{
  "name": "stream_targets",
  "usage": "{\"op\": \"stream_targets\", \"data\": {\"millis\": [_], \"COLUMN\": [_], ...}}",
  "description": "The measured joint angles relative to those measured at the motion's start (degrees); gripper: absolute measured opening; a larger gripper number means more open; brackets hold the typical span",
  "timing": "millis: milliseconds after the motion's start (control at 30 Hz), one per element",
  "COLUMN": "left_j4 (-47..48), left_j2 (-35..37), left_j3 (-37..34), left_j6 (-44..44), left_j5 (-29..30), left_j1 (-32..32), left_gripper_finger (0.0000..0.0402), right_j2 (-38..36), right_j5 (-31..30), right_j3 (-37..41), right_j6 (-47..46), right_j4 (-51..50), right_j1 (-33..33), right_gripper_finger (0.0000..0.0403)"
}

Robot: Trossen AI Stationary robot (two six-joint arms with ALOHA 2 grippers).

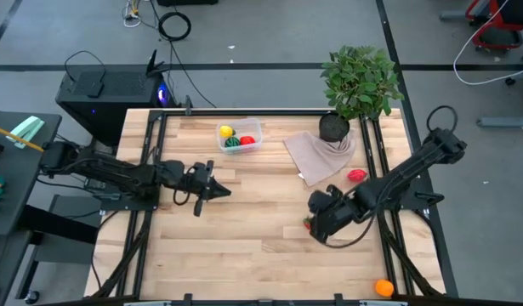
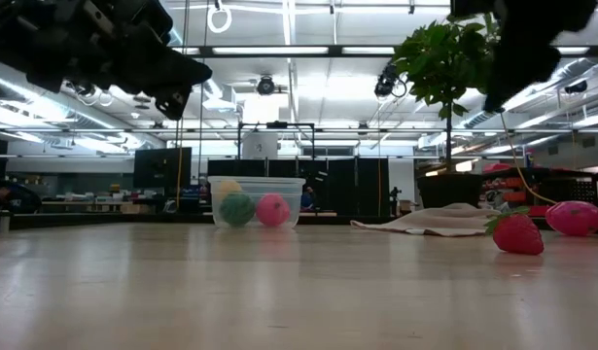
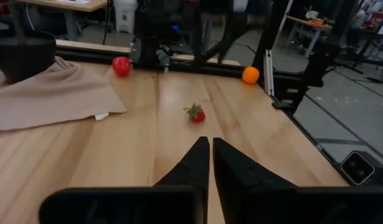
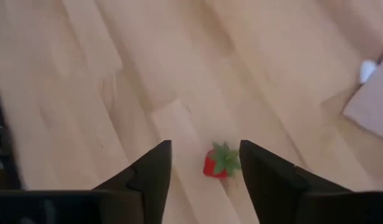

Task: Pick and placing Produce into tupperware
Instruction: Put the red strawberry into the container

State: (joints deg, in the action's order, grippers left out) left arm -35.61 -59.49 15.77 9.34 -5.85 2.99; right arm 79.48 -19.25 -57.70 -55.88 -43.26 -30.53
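**Strawberry under our right tool, not yet gripped**

Strawberry first: the tiny red toy strawberry [image 4: 220, 163] with its green leafy cap lies on the pale wooden surface [image 1: 244, 246], right of centre and towards the near side. Our right tool [image 4: 205, 171] hangs directly above it, fingers apart, with the berry in the gap but nearer one finger than the other. Nothing is gripped.

We judge the main risk to be that off-centre position. If we descend like this, the closer finger could land on the berry or nudge it, and so small and rounded a piece would likely roll or skid on the smooth wood. Closing too high would pinch only the soft-looking leaf cap and might let it slip on the lift.

The small clear plastic tub [image 1: 240, 136] sits at the far side, left of centre, well apart from the berry. It already holds a yellow piece [image 1: 225, 131], a dark-green ball [image 1: 232, 143] and a red piece [image 1: 247, 141], so room for a drop looks tight.

Outside the tub remain a red rounded piece [image 1: 356, 176] near the beige folded cloth [image 1: 316, 153] and an orange ball [image 1: 383, 288] at the near right edge.

Our left tool [image 3: 211, 163] waits above the left-centre of the surface, fingers together and holding nothing.
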Motion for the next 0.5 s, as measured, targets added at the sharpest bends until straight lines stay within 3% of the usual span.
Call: {"op": "stream_targets", "data": {"millis": [200, 333, 500], "left_j4": [-0.4, -0.4, -0.4], "left_j2": [0.8, 1.3, 1.9], "left_j3": [0.1, 0.1, 0.0], "left_j6": [0.5, 0.5, 0.5], "left_j5": [0.0, 0.0, 0.0], "left_j1": [0.0, 0.0, 0.1], "left_gripper_finger": [0.0009, 0.0014, 0.0026], "right_j2": [6.3, 10.7, 14.0], "right_j5": [0.5, 4.4, 4.6], "right_j3": [1.2, 1.2, 1.2], "right_j6": [6.6, 10.7, 2.6], "right_j4": [2.5, 5.2, 4.2], "right_j1": [-0.4, 1.0, 3.3], "right_gripper_finger": [0.0236, 0.0263, 0.0281]}}
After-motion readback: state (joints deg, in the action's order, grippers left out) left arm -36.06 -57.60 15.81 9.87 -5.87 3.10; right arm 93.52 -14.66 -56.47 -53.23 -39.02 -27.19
